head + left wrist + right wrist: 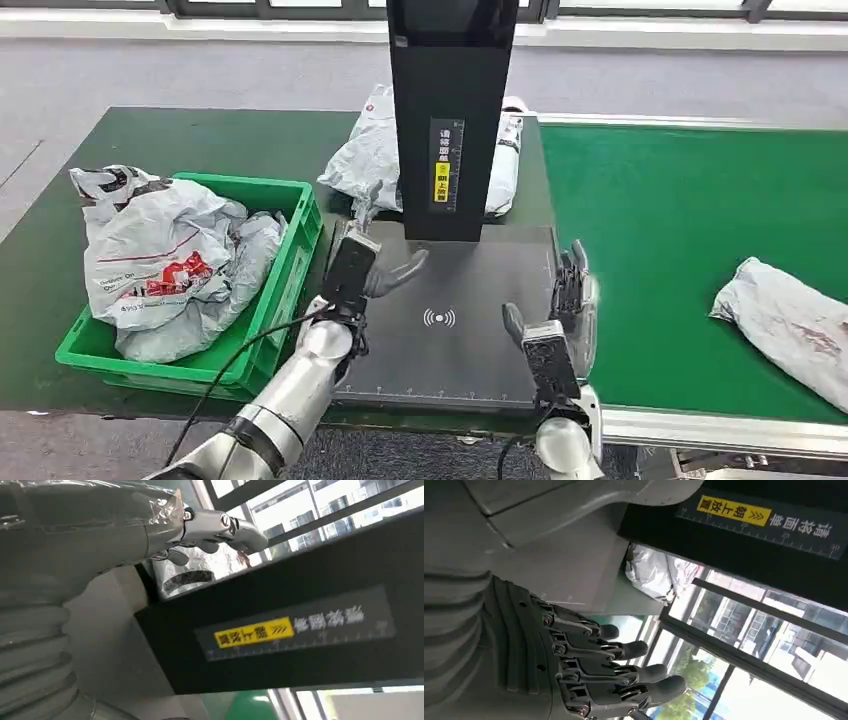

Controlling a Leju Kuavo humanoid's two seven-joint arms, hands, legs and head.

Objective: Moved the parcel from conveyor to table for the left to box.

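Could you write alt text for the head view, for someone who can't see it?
Both robot hands, left hand and right hand, hover empty over a black scanning pad; a green crate of grey parcels sits left, one grey parcel lies on the green conveyor.

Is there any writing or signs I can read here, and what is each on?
"请将面单": white, on the black post.
"朝上放置": on the post's yellow strip, with arrows.
Wireless-wave sign, no words: on the black pad.
Print on the parcel in the green bin: too blurred to read.

Right robot hand (589,680) empty w/ fingers apart, grey parcel (655,575) beyond, near black post (744,545).
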